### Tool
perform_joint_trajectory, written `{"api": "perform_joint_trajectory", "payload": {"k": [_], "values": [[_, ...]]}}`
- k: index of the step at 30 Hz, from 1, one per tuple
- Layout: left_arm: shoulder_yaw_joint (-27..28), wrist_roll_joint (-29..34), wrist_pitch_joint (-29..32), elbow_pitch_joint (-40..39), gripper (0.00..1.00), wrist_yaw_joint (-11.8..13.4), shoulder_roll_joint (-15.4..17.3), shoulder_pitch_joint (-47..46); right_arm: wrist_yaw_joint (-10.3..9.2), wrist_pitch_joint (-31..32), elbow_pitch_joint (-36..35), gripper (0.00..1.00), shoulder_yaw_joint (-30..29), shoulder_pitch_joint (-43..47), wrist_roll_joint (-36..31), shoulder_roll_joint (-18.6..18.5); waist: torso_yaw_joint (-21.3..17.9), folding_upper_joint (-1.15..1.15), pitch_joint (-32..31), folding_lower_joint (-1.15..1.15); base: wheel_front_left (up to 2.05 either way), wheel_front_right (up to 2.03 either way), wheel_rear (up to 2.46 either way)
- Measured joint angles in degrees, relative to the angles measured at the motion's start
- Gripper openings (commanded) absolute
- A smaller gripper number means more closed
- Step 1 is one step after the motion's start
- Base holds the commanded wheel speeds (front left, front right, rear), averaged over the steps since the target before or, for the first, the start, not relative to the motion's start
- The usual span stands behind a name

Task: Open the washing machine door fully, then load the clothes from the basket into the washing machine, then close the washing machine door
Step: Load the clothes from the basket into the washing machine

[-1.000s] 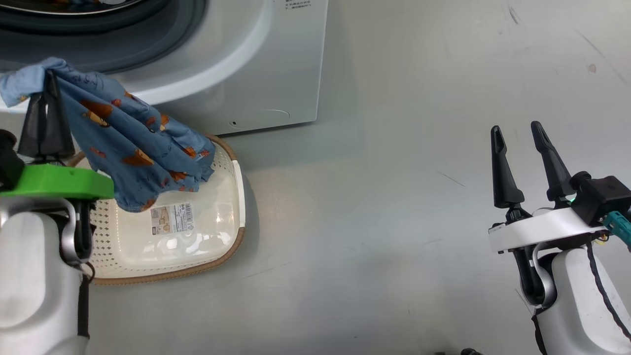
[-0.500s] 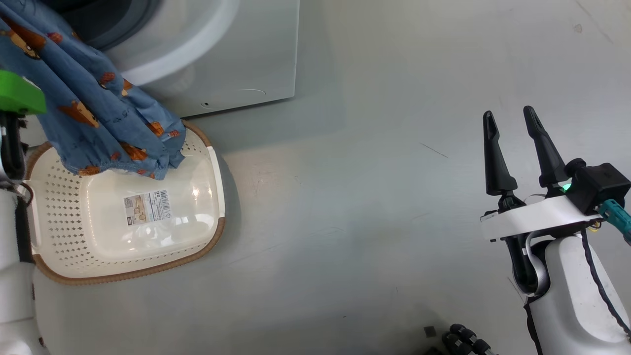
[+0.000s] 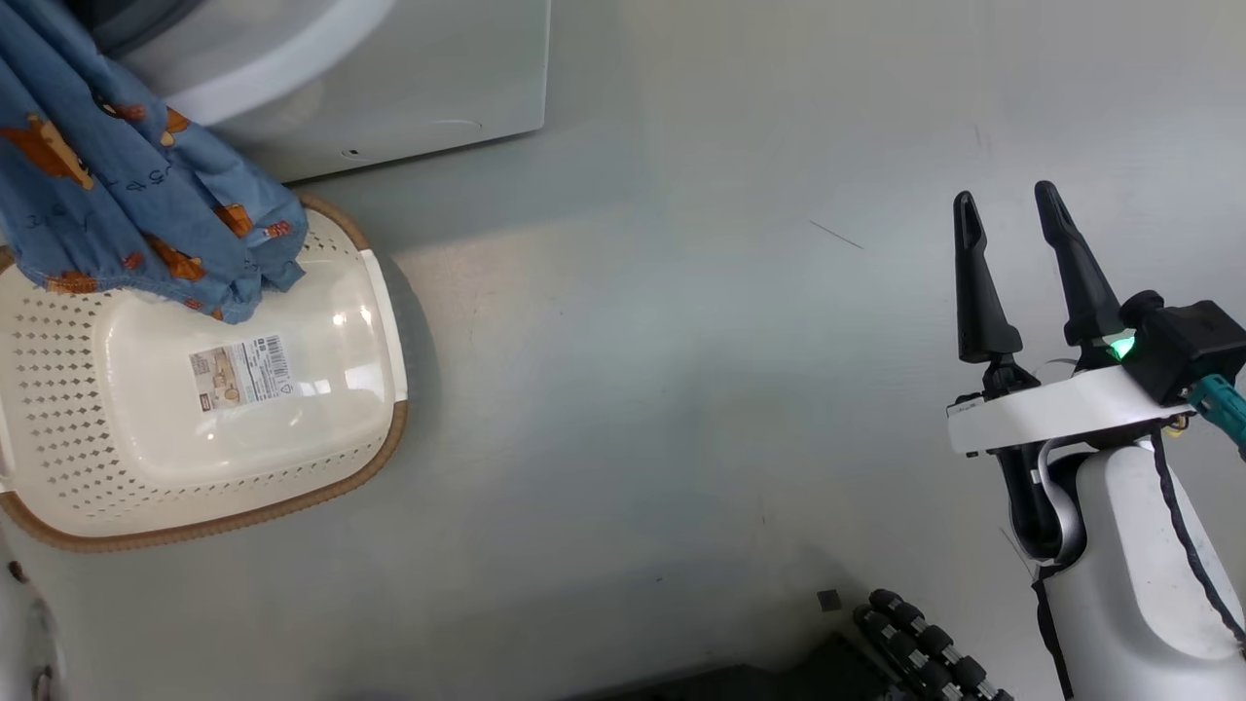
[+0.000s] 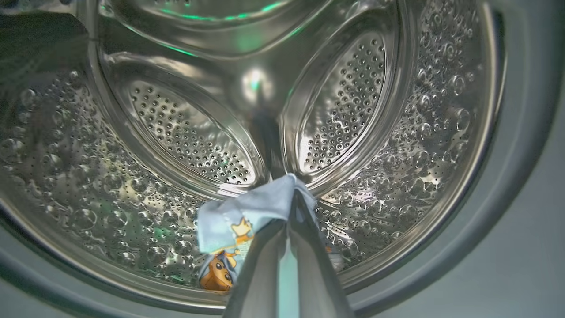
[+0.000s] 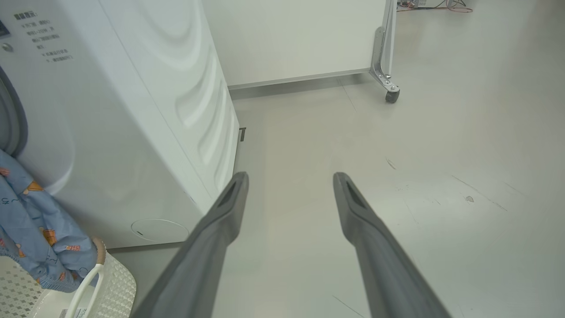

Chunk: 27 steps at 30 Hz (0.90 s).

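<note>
Since a second ago the head camera has swung, so the washing machine (image 3: 419, 88) and the basket (image 3: 321, 428) sit further left in its picture, and more of the basket's bottom lies bare beneath the clothes (image 3: 127, 204).

Head view: the cream basket stands on the floor (image 3: 681, 389) just in front of the washing machine. The blue printed clothes hang in front of the machine, their lower end touching the basket's rim on the side nearest it. A label sticker (image 3: 240, 372) shows on the basket's bottom. The right end effector (image 3: 1004, 195) is well apart from the machine, fingers spread wide and empty.

Left wrist view: the left end effector (image 4: 291, 194) points into the machine's steel drum (image 4: 185, 132), its fingers pinched tight on a fold of the clothes at the drum's mouth.

Right wrist view: wide-spread fingers point past the machine's corner. Clothes and basket lie at the machine's foot, near its round service flap (image 5: 160, 229).
</note>
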Motion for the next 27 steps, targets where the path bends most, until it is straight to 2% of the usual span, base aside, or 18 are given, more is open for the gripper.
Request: {"api": "perform_joint_trajectory", "payload": {"k": [6, 18, 27], "values": [[-0.2, -0.5, 3.8, 2.1, 0.0, -0.1, 1.3, -4.9, 0.0, 0.0, -0.8, 1.0, 0.3, -0.8, 0.0, 0.1, -0.5, 0.0, 3.6, 0.0, 0.0, 0.0, 0.0], [-1.4, -1.2, 10.3, 5.8, 0.0, 0.0, 1.3, -15.1, 0.0, 0.0, -1.7, 1.0, 1.4, -3.0, 0.5, 0.3, -0.8, 0.0, 11.4, 0.0, 0.0, 0.0, 0.0], [-2.8, 1.1, 12.0, 8.6, 0.0, 1.0, 2.0, -22.2, 0.01, 0.0, -1.8, 1.0, 2.1, -4.1, 0.5, 0.5, -0.3, 0.0, 16.4, 0.0, 0.0, 0.0, 0.0]]}}
